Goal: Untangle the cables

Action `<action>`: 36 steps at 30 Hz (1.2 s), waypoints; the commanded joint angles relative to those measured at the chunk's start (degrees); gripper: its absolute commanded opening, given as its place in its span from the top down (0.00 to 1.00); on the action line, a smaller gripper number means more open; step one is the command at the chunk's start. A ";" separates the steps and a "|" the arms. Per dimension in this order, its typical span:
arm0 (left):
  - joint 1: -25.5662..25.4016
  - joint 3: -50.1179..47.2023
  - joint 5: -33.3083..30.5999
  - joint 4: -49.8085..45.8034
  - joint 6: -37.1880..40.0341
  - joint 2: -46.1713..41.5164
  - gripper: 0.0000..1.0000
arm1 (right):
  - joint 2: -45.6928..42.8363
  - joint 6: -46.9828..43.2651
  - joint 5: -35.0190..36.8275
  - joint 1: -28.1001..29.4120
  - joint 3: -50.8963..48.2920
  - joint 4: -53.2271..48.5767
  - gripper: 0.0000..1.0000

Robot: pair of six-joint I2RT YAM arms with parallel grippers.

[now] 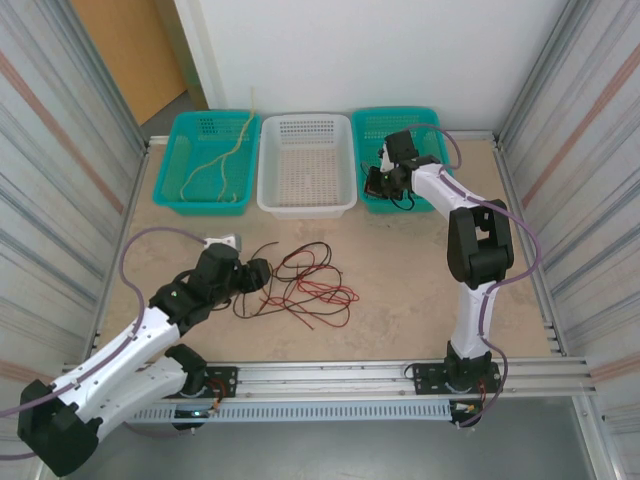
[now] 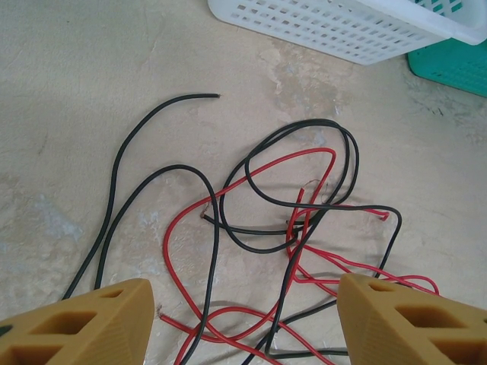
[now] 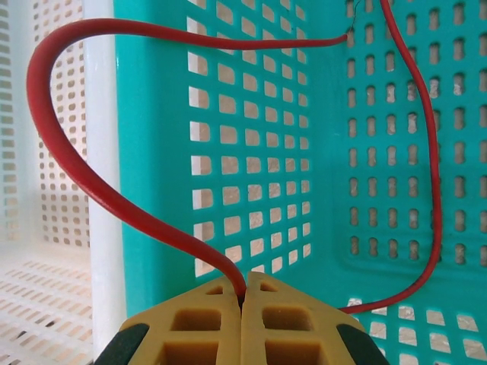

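A tangle of red and black cables point(image 1: 305, 285) lies on the table in the middle. My left gripper point(image 1: 262, 275) hovers at its left edge. In the left wrist view this gripper point(image 2: 245, 293) is open, with red cable point(image 2: 300, 153) and black cable point(image 2: 183, 97) loops crossing on the table between and beyond its fingers; nothing is gripped. My right gripper point(image 1: 380, 182) is over the right teal basket point(image 1: 440, 120). It point(image 3: 242, 287) is shut on a red cable point(image 3: 76, 175) that arches up and back into the basket. A yellowish-tan cable point(image 1: 225, 165) lies in the left teal basket point(image 1: 180, 130).
A white basket point(image 1: 307, 205) stands between the two teal ones along the far edge. Corrugated metal walls close in both sides. Bare tabletop lies to the right of the tangle and in front of it, up to the rail at the near edge.
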 commanded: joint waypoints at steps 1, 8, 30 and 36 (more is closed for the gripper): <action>0.49 -0.98 0.86 2.03 -1.58 0.87 0.35 | -0.69 1.64 -1.94 0.66 -1.58 1.25 1.00; 0.53 -2.23 1.77 4.51 -2.36 2.63 0.35 | -1.77 2.00 -2.77 1.19 -3.16 1.08 1.00; 0.56 -4.22 2.85 5.61 -4.63 3.60 0.35 | -10.66 -2.85 12.38 0.74 5.22 -8.66 0.57; 0.48 -4.15 5.21 7.35 -5.08 5.97 0.35 | -19.11 -3.85 18.21 4.81 0.48 -10.13 0.55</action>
